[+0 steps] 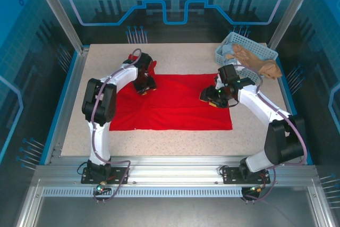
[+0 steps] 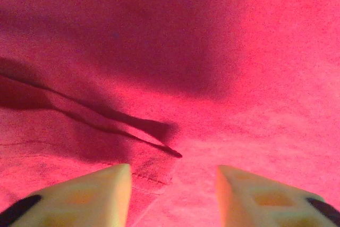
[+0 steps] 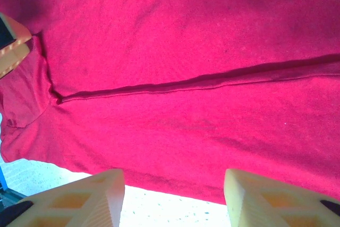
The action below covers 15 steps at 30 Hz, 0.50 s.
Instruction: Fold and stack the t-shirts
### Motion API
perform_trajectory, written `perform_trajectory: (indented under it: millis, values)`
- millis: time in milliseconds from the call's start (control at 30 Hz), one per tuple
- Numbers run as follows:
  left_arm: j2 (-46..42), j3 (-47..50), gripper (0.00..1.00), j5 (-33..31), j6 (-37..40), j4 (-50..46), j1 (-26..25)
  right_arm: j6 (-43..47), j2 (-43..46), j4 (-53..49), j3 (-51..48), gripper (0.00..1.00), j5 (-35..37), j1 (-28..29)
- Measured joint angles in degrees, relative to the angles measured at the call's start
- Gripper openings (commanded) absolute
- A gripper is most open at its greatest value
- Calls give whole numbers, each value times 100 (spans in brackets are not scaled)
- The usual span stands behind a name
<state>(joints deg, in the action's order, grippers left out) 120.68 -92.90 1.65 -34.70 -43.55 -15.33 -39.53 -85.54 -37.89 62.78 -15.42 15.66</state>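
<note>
A large bright red t-shirt [image 1: 175, 104] lies spread flat on the speckled table, plain side up. My left gripper [image 1: 144, 86] hangs over its far left part, beside a bunched sleeve. In the left wrist view this gripper [image 2: 174, 195] is open just above the red cloth [image 2: 223, 78], with a fold and a stitched hem below it and nothing between the fingers. My right gripper [image 1: 210, 98] is at the shirt's right side. It [image 3: 174, 198] stands open over the hem [image 3: 175, 176], where the cloth meets the bare table [image 3: 159, 203].
A pale blue lattice basket [image 1: 226, 46] stands at the far right corner with tan cloth [image 1: 257, 59] spilling over its rim. Bare tabletop [image 1: 159, 142] runs along the near edge in front of the shirt. Blue enclosure walls surround the table.
</note>
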Motion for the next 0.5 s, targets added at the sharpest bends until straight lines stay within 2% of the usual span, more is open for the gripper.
perform_trajectory:
  millis: [67, 133, 300, 400, 500]
  values:
    - [-74, -15, 48, -179, 37, -68, -13, 0, -35, -2, 0, 53, -9, -2]
    - [-302, 133, 41, -374, 28, -76, -17, 4, -70, -4, 0, 51, -7, -2]
    - [-1628, 1228, 15, -538, -310, -7, 157, -7, -157, 39, -39, 43, -11, -57]
    - [-2050, 1816, 7, -334, -560, 144, 632, -52, -269, 146, -151, 36, -28, -157]
    - [-1803, 1989, 4, -162, -708, 284, 1185, -83, -472, 177, -184, 33, -33, -251]
